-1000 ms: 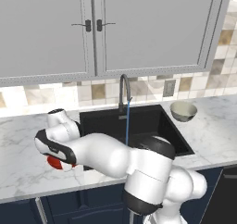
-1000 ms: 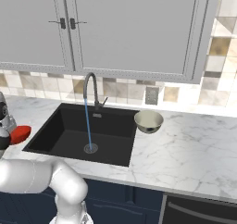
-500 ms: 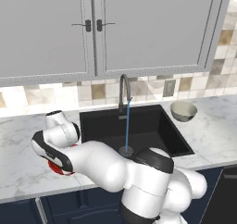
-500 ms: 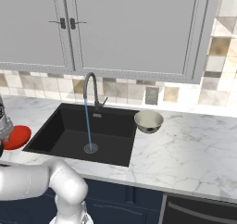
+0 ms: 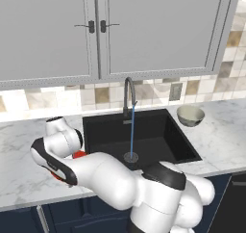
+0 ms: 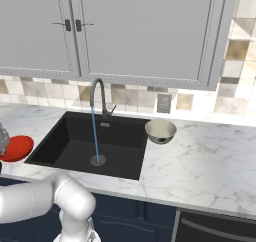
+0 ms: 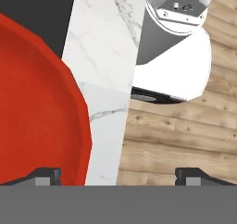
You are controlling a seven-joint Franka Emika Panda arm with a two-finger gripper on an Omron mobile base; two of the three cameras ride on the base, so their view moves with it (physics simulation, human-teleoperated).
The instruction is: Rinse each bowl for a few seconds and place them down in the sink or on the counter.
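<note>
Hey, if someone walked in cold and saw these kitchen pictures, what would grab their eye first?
Probably the thin blue stream of water running from the curved grey faucet into the black sink. Next, the glossy red bowl on the white marble counter left of the sink, where the arm has reached, its fingers spread wide with the red rim between them. The cream bowl sits on the counter at the sink's right rear corner.

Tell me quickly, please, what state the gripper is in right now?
Gripper: open, fingertips spread wide, holding nothing; the red bowl sits by one fingertip on the counter.
</note>
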